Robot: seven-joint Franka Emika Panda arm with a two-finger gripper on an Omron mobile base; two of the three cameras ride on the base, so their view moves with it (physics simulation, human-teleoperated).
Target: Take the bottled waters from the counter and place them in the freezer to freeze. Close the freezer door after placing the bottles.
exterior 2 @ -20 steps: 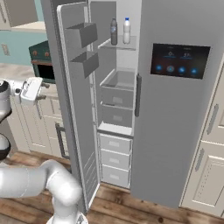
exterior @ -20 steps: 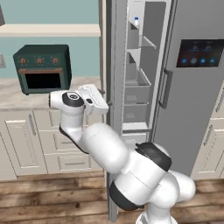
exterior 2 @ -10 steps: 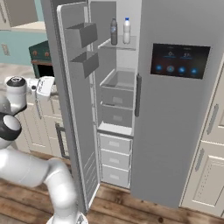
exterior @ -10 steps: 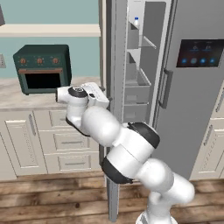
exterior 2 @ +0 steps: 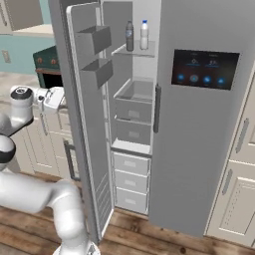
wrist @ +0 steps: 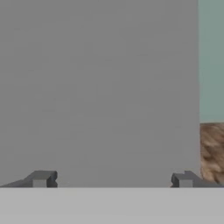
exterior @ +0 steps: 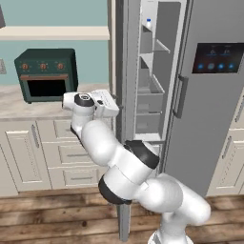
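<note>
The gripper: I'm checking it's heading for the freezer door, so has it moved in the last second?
Yes. In the left base view the gripper has swung right, away from the toaster oven, up to the freezer door.

Over the last second the arm swings its hand in from the left toward the freezer door (exterior: 123, 95). The white hand, earlier hanging short of the door over the worktop (exterior: 19, 102) edge, now sits right against the door's outer face. The pincer (wrist: 113, 179), fingertips spread wide, faces that flat grey panel close up.
</note>
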